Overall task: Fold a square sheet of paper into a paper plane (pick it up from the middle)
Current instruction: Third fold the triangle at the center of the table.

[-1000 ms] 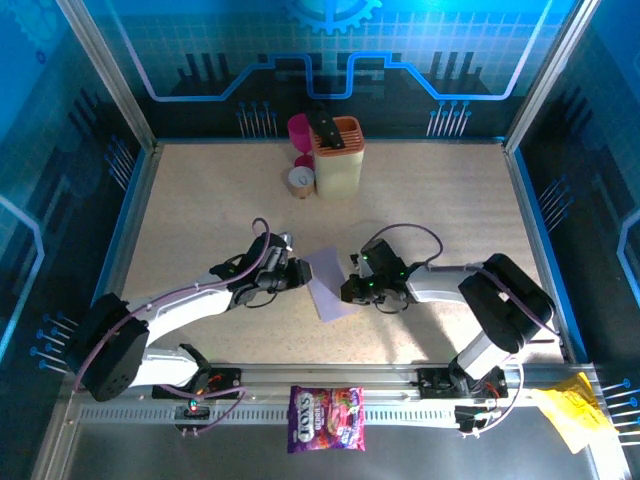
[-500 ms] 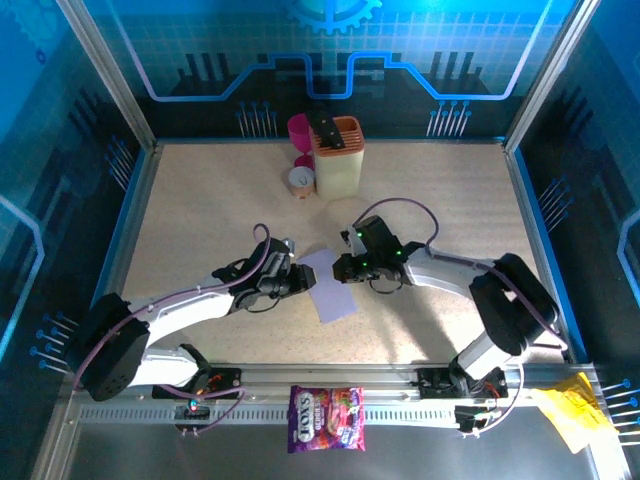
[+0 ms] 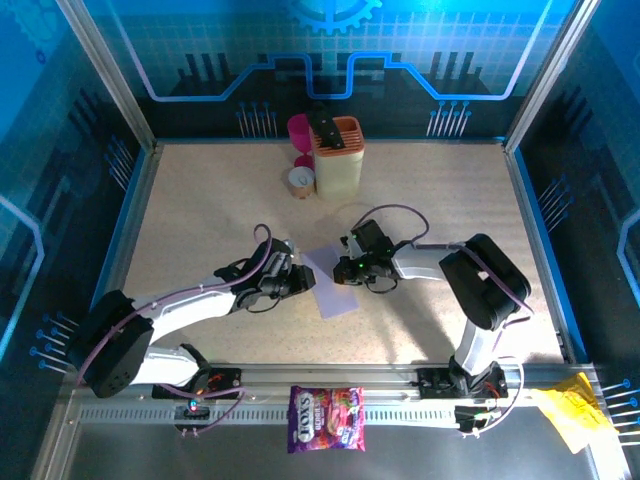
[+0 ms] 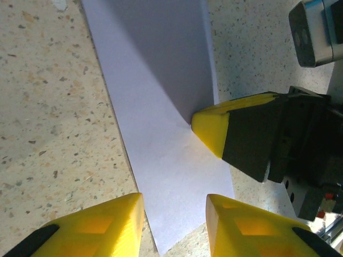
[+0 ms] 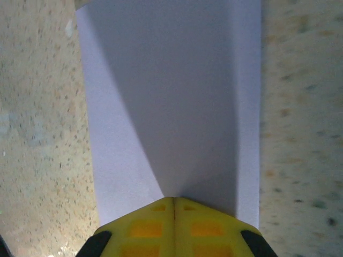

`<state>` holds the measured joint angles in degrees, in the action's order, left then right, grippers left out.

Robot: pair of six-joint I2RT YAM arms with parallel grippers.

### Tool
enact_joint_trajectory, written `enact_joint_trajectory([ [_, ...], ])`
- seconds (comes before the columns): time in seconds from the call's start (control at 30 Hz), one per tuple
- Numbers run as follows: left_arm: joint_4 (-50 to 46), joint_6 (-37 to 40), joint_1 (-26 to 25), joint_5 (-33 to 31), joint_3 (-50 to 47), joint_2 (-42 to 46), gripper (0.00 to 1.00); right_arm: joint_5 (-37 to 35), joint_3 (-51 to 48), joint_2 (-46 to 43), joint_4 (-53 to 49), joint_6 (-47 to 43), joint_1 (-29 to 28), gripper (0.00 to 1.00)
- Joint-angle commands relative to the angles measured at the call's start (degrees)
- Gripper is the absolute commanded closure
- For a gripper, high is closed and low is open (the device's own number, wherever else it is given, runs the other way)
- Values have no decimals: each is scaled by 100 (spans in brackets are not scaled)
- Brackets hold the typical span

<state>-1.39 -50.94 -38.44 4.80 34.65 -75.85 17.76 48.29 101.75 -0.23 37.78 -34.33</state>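
I am watching the pale lilac sheet of thin paper (image 3: 330, 285) lying flat on the speckled beige table (image 3: 200, 200), in the middle of the workspace between my two arms. From above it is showing as a narrow oblong.

The left gripper (image 3: 302, 281) is hovering at the sheet's left edge. In its wrist view its two yellow fingers (image 4: 96, 225) are standing apart with the paper's (image 4: 155, 107) end lying between them, so that claw (image 4: 172, 201) is spread and holding nothing.

The right gripper (image 3: 345, 271) is reaching in from the other side. In its own wrist view its yellow fingertips are pressed together into one point (image 5: 174, 202), and that point is resting on the sheet (image 5: 171, 107) near its edge. The left wrist view is showing the same closed yellow tip (image 4: 211, 126) touching the paper's surface.
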Motion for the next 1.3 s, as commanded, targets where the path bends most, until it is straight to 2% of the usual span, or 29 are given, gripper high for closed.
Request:
enact_joint_trajectory([
  [0.0,-100,75,-32,56,186,-102,63,-604,-296,-154,-165,508,150,100],
  [0.13,-55,77,-32,74,209,-173,62,-860,-528,-413,-141,923,163,100],
  [0.23,-11,64,-32,141,257,-272,63,-733,-675,-698,197,1040,137,100],
  [0.37,68,-7,-32,294,290,-390,63,-235,-523,-1042,172,704,128,100],
  [0.57,217,-244,-178,419,231,-440,62,-194,-580,-1446,-201,289,132,100],
  [0.83,219,-478,-605,227,198,-481,62,-14,-915,-1211,107,104,206,100],
  [1.27,121,-515,-919,108,339,-828,62,-5,-1397,-521,567,123,462,100],
])
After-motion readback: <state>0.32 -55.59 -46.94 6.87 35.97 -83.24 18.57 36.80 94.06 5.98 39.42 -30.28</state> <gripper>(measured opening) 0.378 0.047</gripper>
